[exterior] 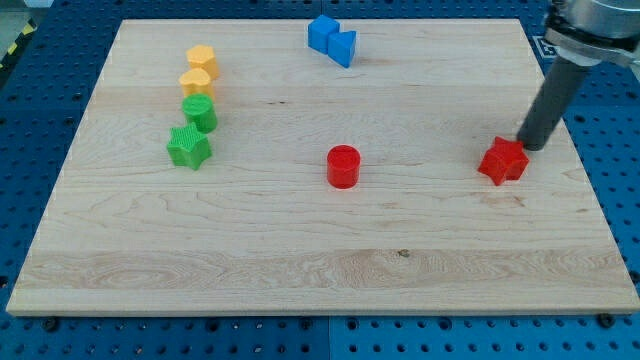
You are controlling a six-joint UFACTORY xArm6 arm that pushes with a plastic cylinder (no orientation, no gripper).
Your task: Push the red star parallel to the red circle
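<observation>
The red star (503, 161) is seen on the wooden bench (300, 260) toward the view's right, level with the red circle (343, 166), which stands near the middle, well apart from it. My tip (530, 148) is set at the star's upper right edge, touching it or just beside it. No jaws are carried; the arm ends in a plain dark rod. At the view's left, two yellow blocks (199, 70) are lined up above a green cylinder (200, 112) and a green star (188, 147). Two blue blocks (331, 40) are placed together near the top edge.
</observation>
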